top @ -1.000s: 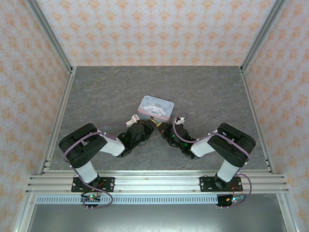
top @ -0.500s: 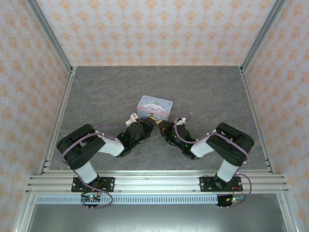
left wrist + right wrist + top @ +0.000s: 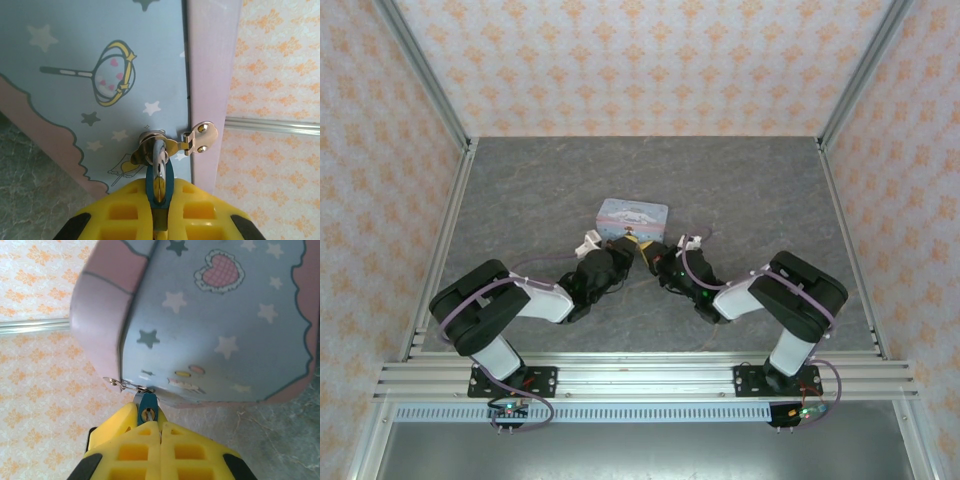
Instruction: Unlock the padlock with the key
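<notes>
The teal padlock (image 3: 168, 176) hangs by its silvery shackle (image 3: 159, 150) from the hasp (image 3: 200, 136) of the pastel cartoon tin (image 3: 100, 75). My left gripper (image 3: 160, 202) is shut on the padlock's body from both sides. In the right wrist view the padlock (image 3: 148, 402) shows its keyhole end, and the thin key (image 3: 149, 414) sits in the keyhole. My right gripper (image 3: 160, 429) is shut on the key. From above, both grippers (image 3: 628, 248) (image 3: 653, 257) meet at the tin's near edge (image 3: 633, 214).
The tin (image 3: 215, 325) stands tipped up on the grey table (image 3: 740, 190), its near side lifted. Patterned walls and aluminium rails (image 3: 448, 230) close in the table. One yellow finger of the left gripper (image 3: 112, 427) shows beside the right fingers.
Both grippers moved up and slightly away from the arm bases with the padlock. The tin tipped up more steeply and shifted with them.
</notes>
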`<action>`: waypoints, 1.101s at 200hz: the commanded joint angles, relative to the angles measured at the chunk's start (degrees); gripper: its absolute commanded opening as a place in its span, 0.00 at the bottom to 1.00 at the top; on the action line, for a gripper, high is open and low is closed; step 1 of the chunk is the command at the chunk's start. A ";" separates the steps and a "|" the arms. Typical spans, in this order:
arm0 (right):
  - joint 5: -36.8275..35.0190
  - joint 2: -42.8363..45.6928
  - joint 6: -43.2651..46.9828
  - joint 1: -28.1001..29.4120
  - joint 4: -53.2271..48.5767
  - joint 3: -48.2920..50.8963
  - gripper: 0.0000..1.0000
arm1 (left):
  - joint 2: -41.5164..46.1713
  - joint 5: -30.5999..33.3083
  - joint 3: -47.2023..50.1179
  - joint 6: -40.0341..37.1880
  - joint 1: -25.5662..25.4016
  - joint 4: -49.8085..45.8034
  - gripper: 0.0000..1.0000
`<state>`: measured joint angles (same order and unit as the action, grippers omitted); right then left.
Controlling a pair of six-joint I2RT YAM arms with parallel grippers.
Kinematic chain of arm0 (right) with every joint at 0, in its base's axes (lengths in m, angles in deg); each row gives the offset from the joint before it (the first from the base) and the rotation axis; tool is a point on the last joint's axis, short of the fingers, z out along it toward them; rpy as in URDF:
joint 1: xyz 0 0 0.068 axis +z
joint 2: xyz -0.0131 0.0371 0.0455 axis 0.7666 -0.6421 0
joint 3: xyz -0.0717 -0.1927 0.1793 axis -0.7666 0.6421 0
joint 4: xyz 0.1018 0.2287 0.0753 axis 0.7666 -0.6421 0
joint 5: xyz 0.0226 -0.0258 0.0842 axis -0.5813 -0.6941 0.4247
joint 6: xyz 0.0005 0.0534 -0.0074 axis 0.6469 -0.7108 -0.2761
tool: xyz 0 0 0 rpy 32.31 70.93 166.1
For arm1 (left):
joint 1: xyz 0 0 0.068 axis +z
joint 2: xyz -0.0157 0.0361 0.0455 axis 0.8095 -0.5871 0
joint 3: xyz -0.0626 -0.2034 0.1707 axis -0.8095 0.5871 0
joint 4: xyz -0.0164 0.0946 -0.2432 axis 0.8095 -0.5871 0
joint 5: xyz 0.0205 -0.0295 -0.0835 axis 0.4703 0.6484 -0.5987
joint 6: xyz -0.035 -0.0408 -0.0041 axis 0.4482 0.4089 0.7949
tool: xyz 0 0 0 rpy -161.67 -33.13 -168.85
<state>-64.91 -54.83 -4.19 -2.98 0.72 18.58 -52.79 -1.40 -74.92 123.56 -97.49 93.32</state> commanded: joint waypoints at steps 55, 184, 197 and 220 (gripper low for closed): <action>3.12 1.81 1.66 -1.20 -0.84 -0.78 0.00 | 0.00 -11.15 -0.25 -1.45 -3.85 2.74 0.00; 7.70 7.24 6.65 -2.61 -17.18 -4.57 0.00 | 1.02 -11.81 -0.50 -3.61 -3.89 -2.18 0.00; 7.70 7.59 5.45 -2.60 -16.57 -4.74 0.00 | 0.90 -11.80 -0.50 -3.61 -3.86 -2.20 0.00; 7.71 7.20 2.76 -1.89 -14.23 -5.44 0.00 | 0.38 -11.66 -0.68 -3.43 -3.98 -1.68 0.00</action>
<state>-58.01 -48.67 0.49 -5.60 -18.40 16.91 -53.63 -5.12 -74.81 121.90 -97.92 88.68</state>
